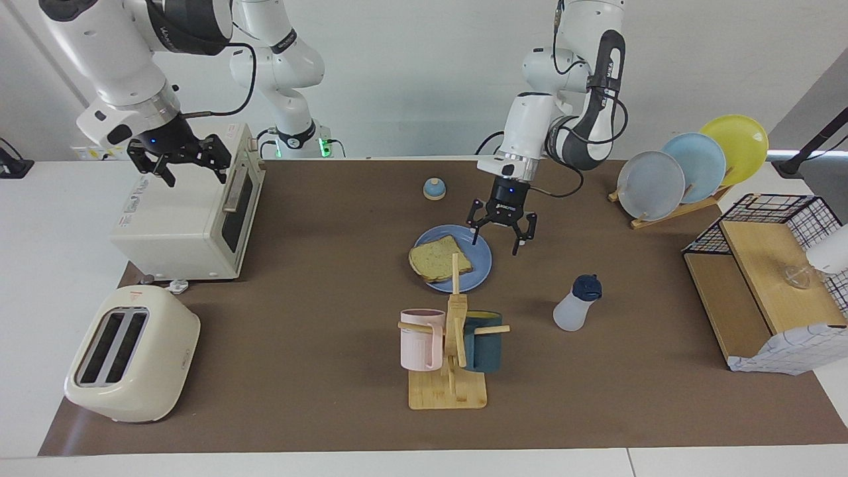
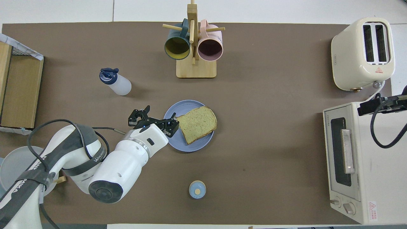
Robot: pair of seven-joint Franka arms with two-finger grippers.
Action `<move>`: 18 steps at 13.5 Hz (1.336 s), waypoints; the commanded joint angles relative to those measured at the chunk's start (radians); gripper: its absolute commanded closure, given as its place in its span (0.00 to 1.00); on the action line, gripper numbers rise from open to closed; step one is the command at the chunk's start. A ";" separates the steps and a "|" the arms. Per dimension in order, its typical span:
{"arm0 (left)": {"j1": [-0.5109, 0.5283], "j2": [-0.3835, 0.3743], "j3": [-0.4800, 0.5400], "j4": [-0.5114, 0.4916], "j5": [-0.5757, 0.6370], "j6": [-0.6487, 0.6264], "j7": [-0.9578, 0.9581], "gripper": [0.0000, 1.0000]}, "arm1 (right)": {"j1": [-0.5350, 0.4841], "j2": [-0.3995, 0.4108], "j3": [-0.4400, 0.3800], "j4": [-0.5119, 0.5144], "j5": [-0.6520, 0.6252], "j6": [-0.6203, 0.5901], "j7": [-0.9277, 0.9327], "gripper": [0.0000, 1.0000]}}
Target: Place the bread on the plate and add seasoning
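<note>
One slice of bread (image 1: 440, 259) lies on the plate (image 1: 479, 269); the seasoning (image 1: 578, 304) waits untouched.

Two arms are in view. The left gripper (image 1: 502, 235) hangs with its jaws spread and empty over the plate's edge toward the left arm's end of the table. The right gripper (image 1: 193, 161) waits over the oven (image 1: 192, 211), jaws spread, holding nothing. The seasoning stands upright on the table, farther from the robots than the plate and well apart from it, toward the left arm's end. The likely next step is reaching for the bread: the left gripper should move further over the plate toward the slice, while the bottle stays where it is.
</note>
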 commanded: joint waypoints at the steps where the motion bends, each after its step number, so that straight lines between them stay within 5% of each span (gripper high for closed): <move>1: -0.047 -0.042 0.003 0.014 -0.010 -0.103 -0.022 0.00 | -0.011 -0.002 0.006 0.000 0.004 -0.009 0.012 0.00; 13: -0.245 -0.079 -0.015 0.235 -0.354 -0.560 0.007 0.00 | -0.011 -0.002 0.006 0.000 0.004 -0.009 0.012 0.00; 18: -0.255 -0.071 -0.005 0.424 -0.659 -0.795 0.348 0.00 | -0.011 -0.002 0.006 0.000 0.004 -0.009 0.012 0.00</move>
